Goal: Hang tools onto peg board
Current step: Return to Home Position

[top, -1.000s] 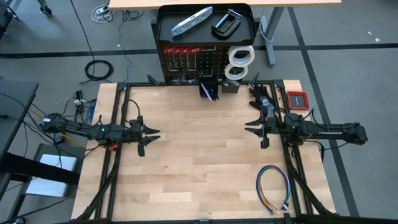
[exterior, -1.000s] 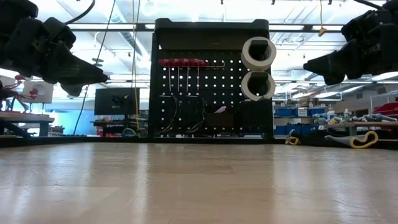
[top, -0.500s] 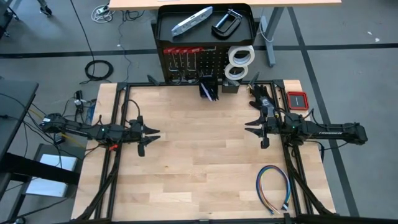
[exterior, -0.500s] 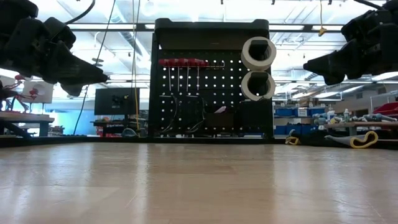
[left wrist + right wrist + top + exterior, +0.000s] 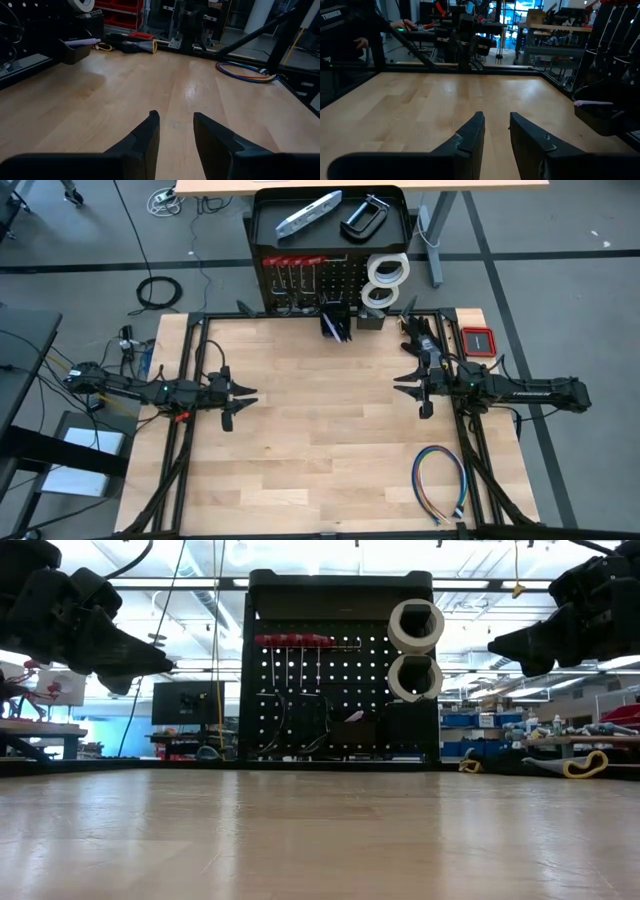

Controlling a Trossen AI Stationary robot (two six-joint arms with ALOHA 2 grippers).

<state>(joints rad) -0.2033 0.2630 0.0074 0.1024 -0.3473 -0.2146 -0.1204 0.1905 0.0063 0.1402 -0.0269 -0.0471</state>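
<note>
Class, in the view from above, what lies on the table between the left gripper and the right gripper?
Nothing: the high view shows only bare wooden table between the left gripper and the right gripper.

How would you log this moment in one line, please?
left gripper: open, above table | right gripper: open, above table | peg board: tape rolls, red tools hung

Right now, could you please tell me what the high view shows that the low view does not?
The high view but not the low view: the silver bar-shaped tool and black C-clamp atop the black peg board, and the multicoloured wire loop on the wooden table. Only the low view: a dark monitor beyond it. Both: white tape rolls, red-handled tools, left gripper and right gripper over the table.
</note>
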